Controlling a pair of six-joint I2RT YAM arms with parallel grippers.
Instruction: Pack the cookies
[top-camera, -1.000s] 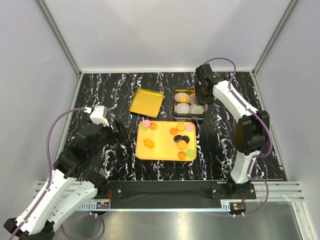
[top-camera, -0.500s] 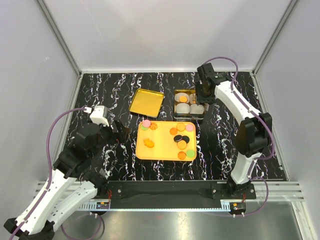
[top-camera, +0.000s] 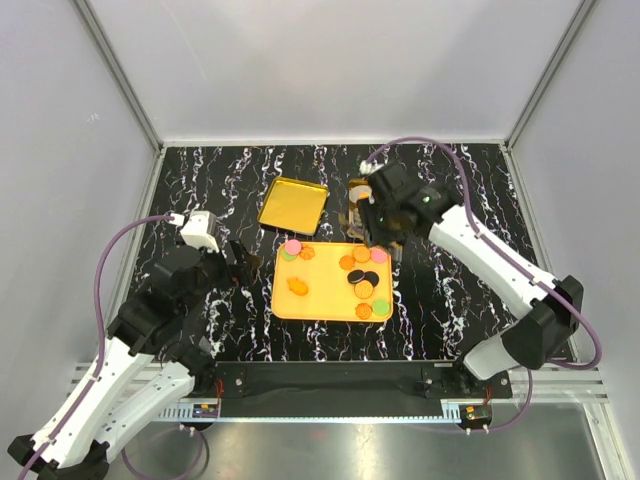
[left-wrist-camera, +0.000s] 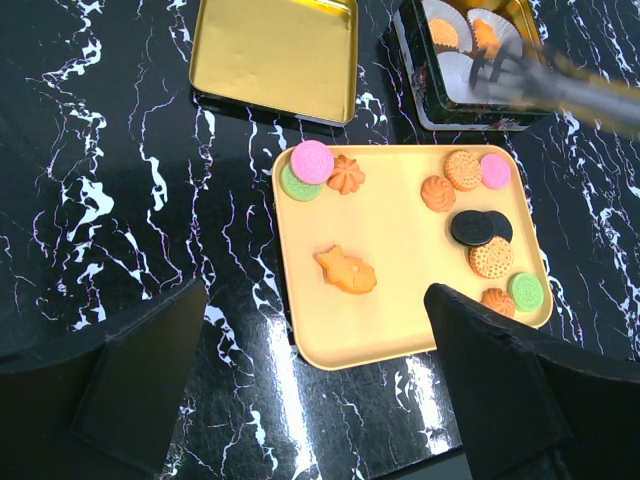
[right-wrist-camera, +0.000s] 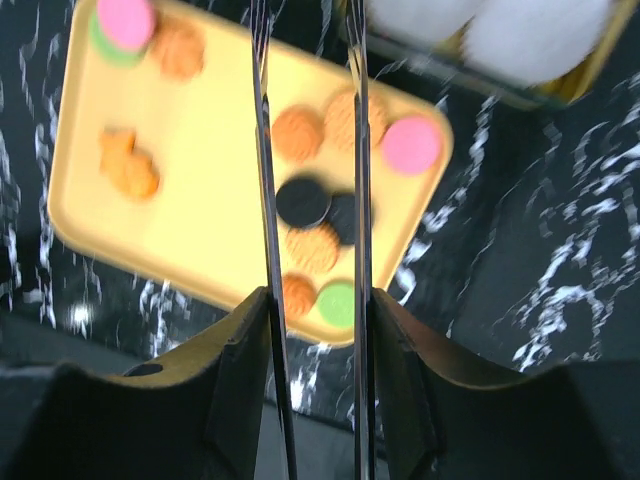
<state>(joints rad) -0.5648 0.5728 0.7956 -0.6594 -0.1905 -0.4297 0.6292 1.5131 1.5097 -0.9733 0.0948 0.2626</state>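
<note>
Several cookies lie on the yellow-orange tray: a pink disc, an orange fish shape and black discs, with more orange, pink and green ones at its right. My right gripper is part open, holding metal tongs, and hovers over the tin's near side and the tray's far edge. The tong blades stand apart, their tips out of the right wrist view; nothing shows between them. My left gripper is open and empty, left of the tray. The left wrist view shows the tray and the blurred tongs.
A dark tin holding white paper cups, some with orange cookies in them, stands behind the tray. Its gold lid lies to the tin's left. The table is black marble with white walls around it.
My right arm has swung from behind the tin forward and left, so the tongs now sit over the tin and tray edge. The left arm has not moved.
</note>
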